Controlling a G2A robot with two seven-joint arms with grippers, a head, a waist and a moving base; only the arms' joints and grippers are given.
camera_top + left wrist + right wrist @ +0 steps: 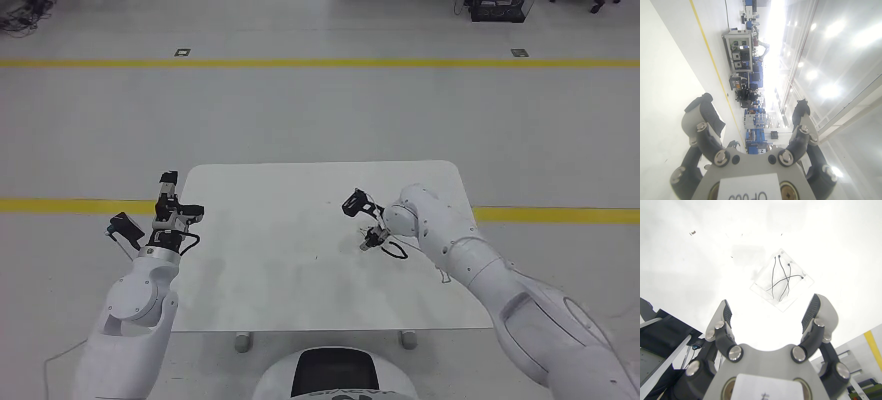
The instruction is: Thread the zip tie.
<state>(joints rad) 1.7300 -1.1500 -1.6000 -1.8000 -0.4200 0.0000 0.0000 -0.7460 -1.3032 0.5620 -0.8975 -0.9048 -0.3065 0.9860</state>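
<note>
— What's at the left?

— The left gripper [753, 102] hangs at the left edge of the white table [300, 270]. It points level, out toward the room, with its jaws spread and nothing between them.

— And the zip ties?

— Four thin black zip ties [788, 277], each with a small square head, lie loose and crossing one another. They sit in a clear square tray [764, 296] on the table. The heads lie on the tray's side away from the right gripper [770, 300].

— How is that gripper set?

— It is over the table's right part, facing down at the tray and close to it. Its ribbed pads [728, 311] stand wide and hold nothing.
</note>
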